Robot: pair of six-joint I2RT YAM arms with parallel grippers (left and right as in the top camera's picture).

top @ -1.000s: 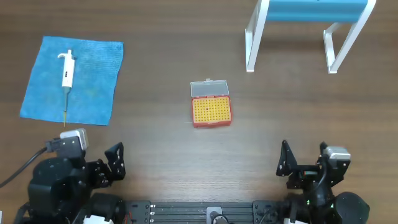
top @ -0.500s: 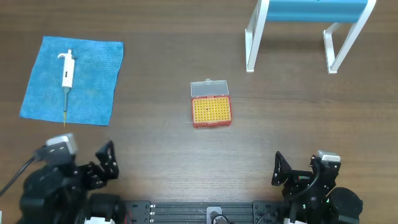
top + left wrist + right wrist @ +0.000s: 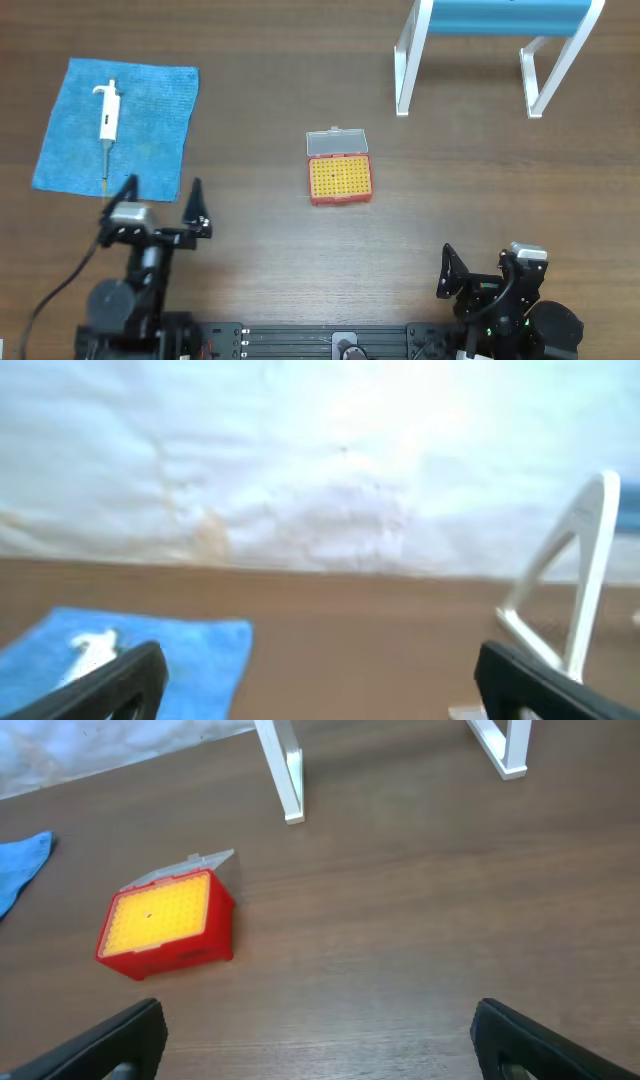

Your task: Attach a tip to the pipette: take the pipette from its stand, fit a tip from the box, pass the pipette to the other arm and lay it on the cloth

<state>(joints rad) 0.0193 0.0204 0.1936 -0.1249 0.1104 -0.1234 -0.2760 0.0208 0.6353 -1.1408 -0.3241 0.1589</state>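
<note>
The white pipette (image 3: 107, 113) lies on the blue cloth (image 3: 150, 140) at the far left, its tip pointing toward the near edge. In the left wrist view the cloth (image 3: 170, 645) and the pipette (image 3: 92, 648) look blurred. My left gripper (image 3: 162, 192) is open and holds nothing, just on the near side of the cloth's front edge. The red tip box (image 3: 340, 178) with yellow tips stands mid-table, lid open. My right gripper (image 3: 478, 275) is open and holds nothing, raised at the near right, with the tip box (image 3: 165, 925) well ahead of it.
The white and blue pipette stand (image 3: 495, 50) occupies the far right corner; its legs (image 3: 285, 775) show in the right wrist view. Bare wooden table (image 3: 270, 250) spreads between the cloth, the box and both arms.
My left arm has swung forward, bringing its open gripper from near its base to the cloth's front edge. The right arm drew back a little, then stayed still.
</note>
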